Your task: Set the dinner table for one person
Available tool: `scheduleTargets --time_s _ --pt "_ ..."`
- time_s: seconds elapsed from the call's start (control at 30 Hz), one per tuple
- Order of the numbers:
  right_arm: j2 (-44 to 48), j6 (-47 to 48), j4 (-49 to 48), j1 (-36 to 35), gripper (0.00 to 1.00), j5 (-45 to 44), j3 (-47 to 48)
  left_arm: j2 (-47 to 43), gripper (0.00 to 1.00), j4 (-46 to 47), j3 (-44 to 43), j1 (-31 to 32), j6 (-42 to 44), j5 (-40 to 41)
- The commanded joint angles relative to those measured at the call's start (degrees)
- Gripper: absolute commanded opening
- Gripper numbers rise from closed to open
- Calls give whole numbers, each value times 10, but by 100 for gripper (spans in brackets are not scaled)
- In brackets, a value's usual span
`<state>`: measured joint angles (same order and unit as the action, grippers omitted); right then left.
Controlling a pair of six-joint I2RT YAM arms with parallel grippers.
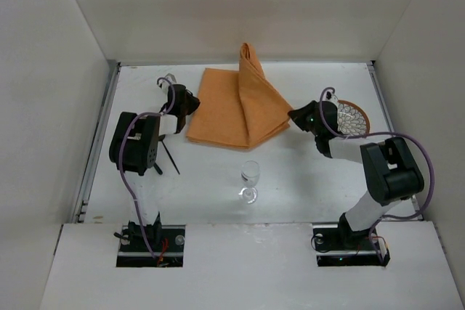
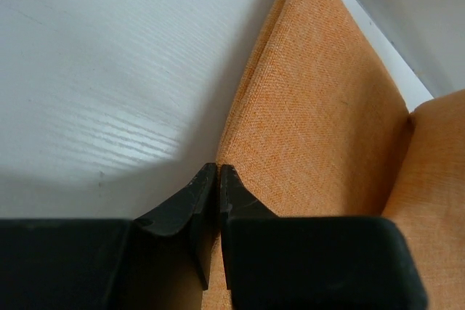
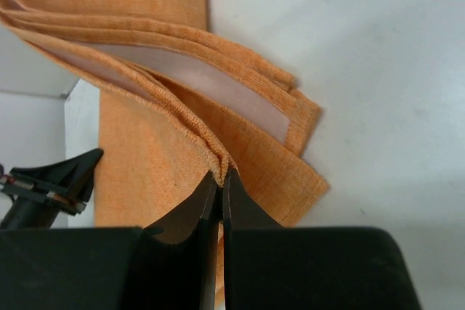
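The orange cloth placemat point(image 1: 225, 110) lies at the back middle of the white dinner table point(image 1: 305, 172). Its right part is folded over and raised in a ridge toward the back wall. My left gripper point(image 1: 190, 104) is shut at the placemat's left edge; in the left wrist view its tips point(image 2: 219, 168) meet right on the raised cloth edge point(image 2: 320, 121). My right gripper point(image 1: 294, 116) is shut on the placemat's right edge; in the right wrist view the tips point(image 3: 221, 173) pinch bunched hem layers point(image 3: 145, 150).
A clear wine glass point(image 1: 250, 179) stands upright in front of the placemat. A patterned plate with an orange rim point(image 1: 354, 117) lies behind the right arm. A thin black utensil point(image 1: 171, 156) lies by the left arm.
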<state>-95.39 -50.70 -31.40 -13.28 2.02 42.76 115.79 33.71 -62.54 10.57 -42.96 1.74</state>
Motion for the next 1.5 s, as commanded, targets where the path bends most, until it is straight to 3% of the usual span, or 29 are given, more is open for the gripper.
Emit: scheduleTargets --time_s 0.0,0.2,0.47,0.57,0.67,0.87,1.13,1.3,1.47 --pt "36 -26 -21 4 4 -83 -43 -52 3 43 19 -4 -2 49" --pt "93 -25 29 4 4 -159 -84 -83 3 43 41 -16 -3 65" --pt "92 2 73 -10 10 -176 -62 -74 4 24 9 -44 4 71" --pt "90 2 73 -10 19 -176 -64 -44 11 -4 -28 -48 9 53" --pt "102 5 73 -11 25 -174 -72 -35 26 -14 -36 -53 2 34" --pt "162 7 85 -28 58 -150 -106 -78 51 -15 -2 -53 0 63" --pt "374 46 174 -15 65 -157 -140 -194 47 -8 74 11 0 64" --pt "489 45 237 74 75 -193 -180 -290 42 20 180 87 2 92" --pt "522 44 269 181 84 -196 -209 -380 41 20 275 137 14 136"
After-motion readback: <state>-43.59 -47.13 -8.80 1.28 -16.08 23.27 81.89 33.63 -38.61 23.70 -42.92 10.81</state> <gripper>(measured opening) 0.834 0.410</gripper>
